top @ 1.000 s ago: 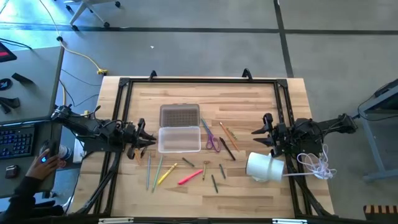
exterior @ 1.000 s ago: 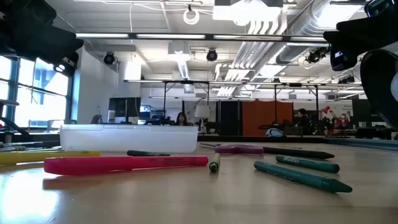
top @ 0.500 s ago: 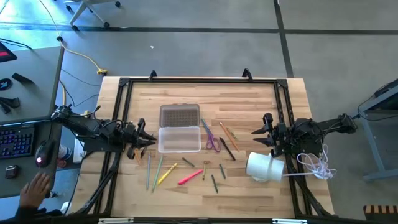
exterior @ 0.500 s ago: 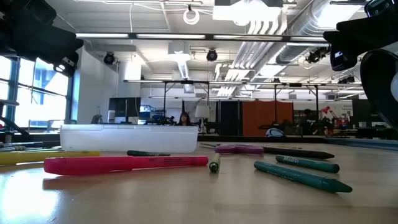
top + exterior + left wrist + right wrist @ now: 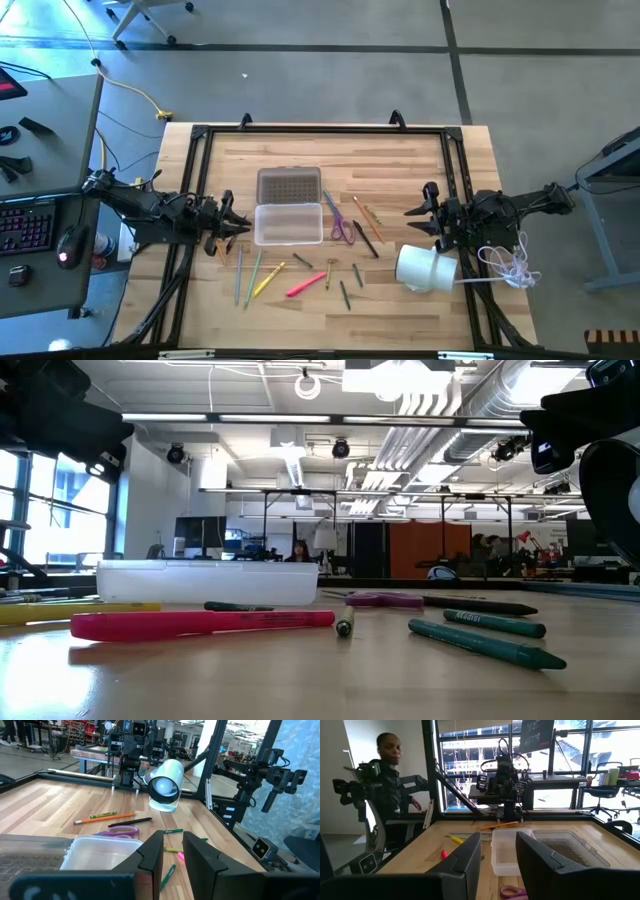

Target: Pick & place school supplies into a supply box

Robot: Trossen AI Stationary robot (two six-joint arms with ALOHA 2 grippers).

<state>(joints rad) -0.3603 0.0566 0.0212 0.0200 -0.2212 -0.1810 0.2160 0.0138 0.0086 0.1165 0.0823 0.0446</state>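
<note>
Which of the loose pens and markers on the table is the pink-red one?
The pink-red marker lies in front of the supply box, between the yellow pen and the dark pens. It is the thickest and the only one that colour.

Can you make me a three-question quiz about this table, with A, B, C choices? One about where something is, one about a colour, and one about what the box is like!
1. Where do the scissors lie?
A. inside the box
B. on the table beside the box
C. in an end effector

2. What colour are the scissors' handles?
A. purple
B. blue
C. black

3. How is the supply box?
A. shut
B. open and full of pens
C. open and empty

Answers: 1 B, they rest on the wood at the box's side. 2 A, the loops show purple. 3 C, its lid lies flat behind it and nothing shows inside.
</note>
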